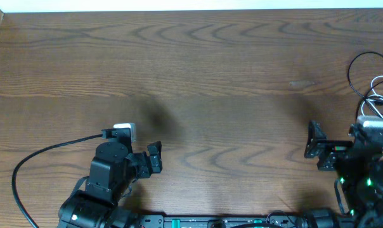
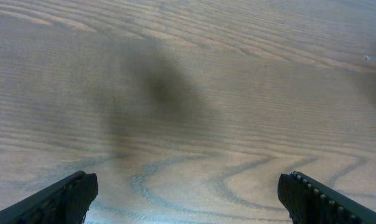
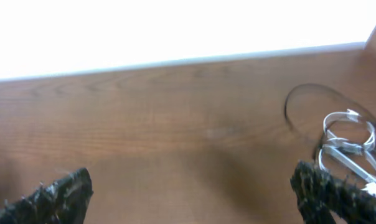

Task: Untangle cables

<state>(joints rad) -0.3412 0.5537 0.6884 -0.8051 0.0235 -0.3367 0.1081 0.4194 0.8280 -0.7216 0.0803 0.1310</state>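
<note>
Cables (image 3: 342,145): far right on the desk (image 1: 210,69); I see blurry black and white loops, cut off at the edge.
Left claw (image 2: 187,198): wide, holding nothing.
Right claw (image 3: 191,196): wide, near cables.

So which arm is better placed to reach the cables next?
Right. The cables lie at the far right of the table, close to the right gripper, whose jaws stand open; the left gripper faces only bare wood.

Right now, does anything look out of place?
Nothing damaged or spilled. Only the white cable and black cable stand out, their loops overlapping near the right edge of the table. Left end effector and right end effector are open, empty.
</note>
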